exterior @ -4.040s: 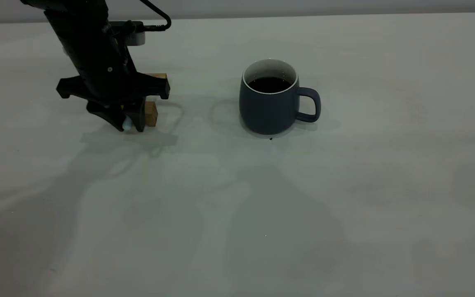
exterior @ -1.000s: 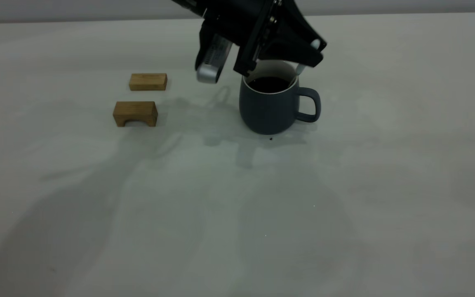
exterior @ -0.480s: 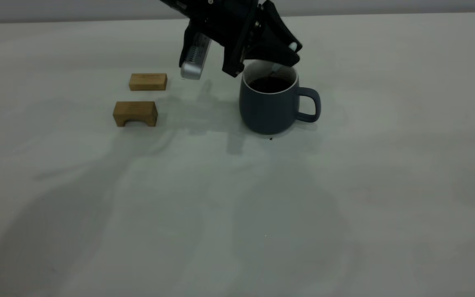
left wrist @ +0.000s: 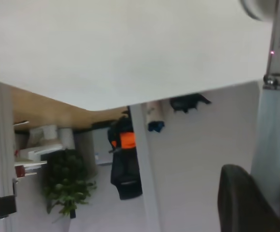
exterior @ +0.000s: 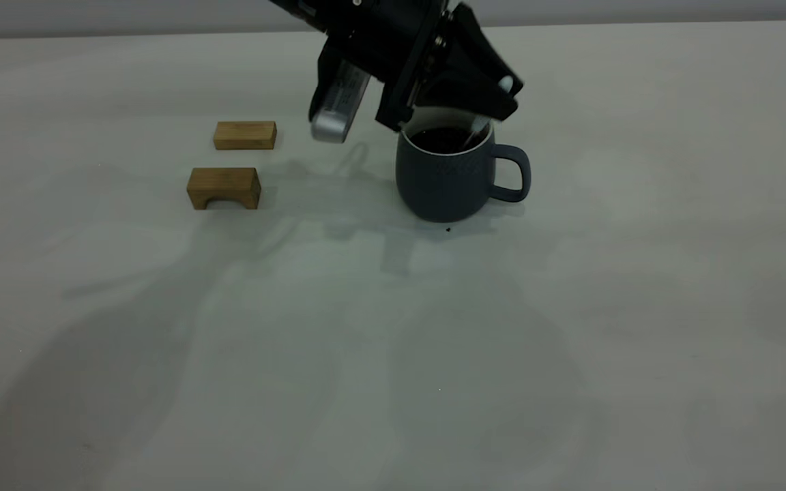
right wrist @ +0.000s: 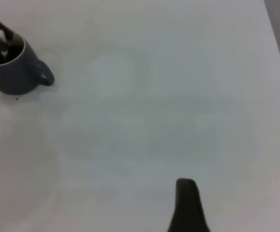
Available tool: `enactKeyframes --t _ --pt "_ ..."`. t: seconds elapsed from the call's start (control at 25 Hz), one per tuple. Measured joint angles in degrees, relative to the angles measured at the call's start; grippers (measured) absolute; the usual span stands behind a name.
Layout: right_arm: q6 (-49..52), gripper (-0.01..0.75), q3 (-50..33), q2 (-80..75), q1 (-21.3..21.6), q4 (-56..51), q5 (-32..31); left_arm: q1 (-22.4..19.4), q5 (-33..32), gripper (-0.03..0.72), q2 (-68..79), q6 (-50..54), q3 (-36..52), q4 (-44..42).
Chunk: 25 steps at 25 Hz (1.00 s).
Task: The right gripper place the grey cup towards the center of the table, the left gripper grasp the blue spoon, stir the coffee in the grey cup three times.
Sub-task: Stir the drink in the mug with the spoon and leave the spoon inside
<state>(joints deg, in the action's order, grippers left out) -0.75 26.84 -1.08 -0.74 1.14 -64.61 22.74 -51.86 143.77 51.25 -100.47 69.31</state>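
Left pincer [exterior: 495, 95] grips blue spoon [exterior: 480, 126], bowl in grey cup [exterior: 444, 177].

Matt grey cup [exterior: 444, 181], wooden blocks [exterior: 224, 187]

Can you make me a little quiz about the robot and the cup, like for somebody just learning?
1. True or false: the blue spoon lies flat on the table.
2. How many wooden blocks stand on the table?
   A. one  B. two  C. three
3. Fill in: the handle of the grey cup points away from the ____.

Key
1. False. The left gripper holds the spoon above the cup, its lower end dipping into the coffee.
2. B. Two, one behind the other, on the far side of the cup from its handle.
3. Wooden blocks. The right gripper shows only in its own wrist view, away from the cup.
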Motion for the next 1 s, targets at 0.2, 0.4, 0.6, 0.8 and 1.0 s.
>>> enactKeyframes --t 0.2,0.4,0.6,0.8,1.0 --pt "0.0 0.591 0.0 0.0 0.0 0.0 0.0 -2.0 0.9 0.172 0.0 1.8 0.0 -2.0" --pt "0.0 0.591 0.0 0.0 0.0 0.0 0.0 -3.6 3.0 0.172 0.0 -2.5 0.0 0.1" --pt "0.0 0.591 0.0 0.0 0.0 0.0 0.0 -3.0 3.6 0.172 0.0 -8.2 0.0 5.8" --pt "0.0 0.591 0.0 0.0 0.0 0.0 0.0 -1.6 0.3 0.172 0.0 -10.0 0.0 7.4" --pt "0.0 0.591 0.0 0.0 0.0 0.0 0.0 -1.6 -4.6 0.172 0.0 -8.6 0.0 7.0"
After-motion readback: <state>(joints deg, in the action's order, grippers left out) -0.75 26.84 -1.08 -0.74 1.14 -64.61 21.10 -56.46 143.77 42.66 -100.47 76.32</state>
